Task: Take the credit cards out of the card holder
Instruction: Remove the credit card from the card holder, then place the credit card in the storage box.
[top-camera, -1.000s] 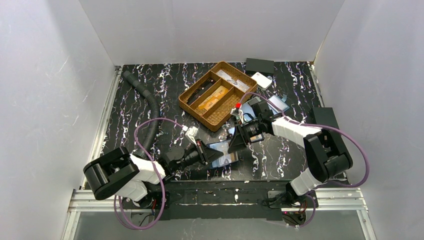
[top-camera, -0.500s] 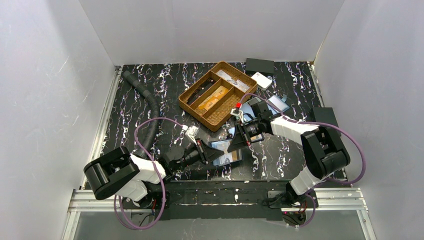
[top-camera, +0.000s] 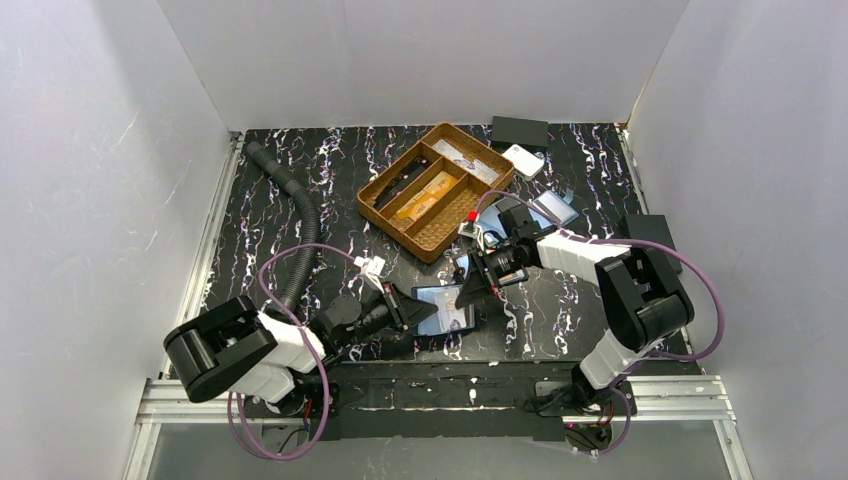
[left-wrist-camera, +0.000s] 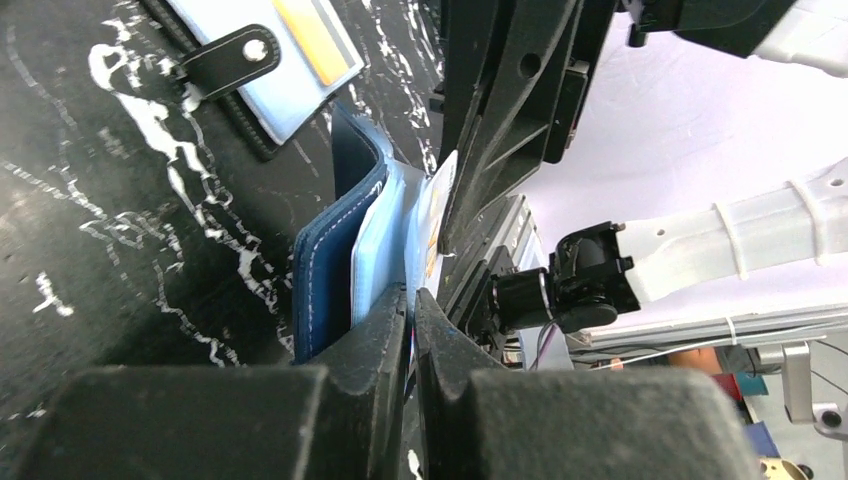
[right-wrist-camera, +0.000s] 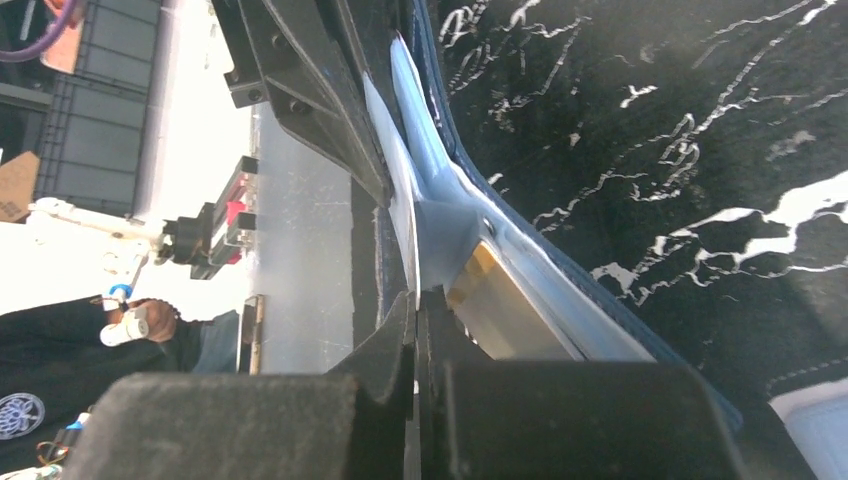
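The left end effector (left-wrist-camera: 411, 298), fingers all but pressed together, pinches a pale inner leaf of the blue card holder (left-wrist-camera: 325, 270), which is held open above the black marbled desk (top-camera: 545, 315) between the two arms. From the opposite side the right end effector (right-wrist-camera: 417, 298) is clamped tight on another thin pale leaf of the holder, with a yellow-orange credit card (right-wrist-camera: 492, 292) in its sleeve just beside the fingertips. Whether that pinched leaf is sleeve or card cannot be told.
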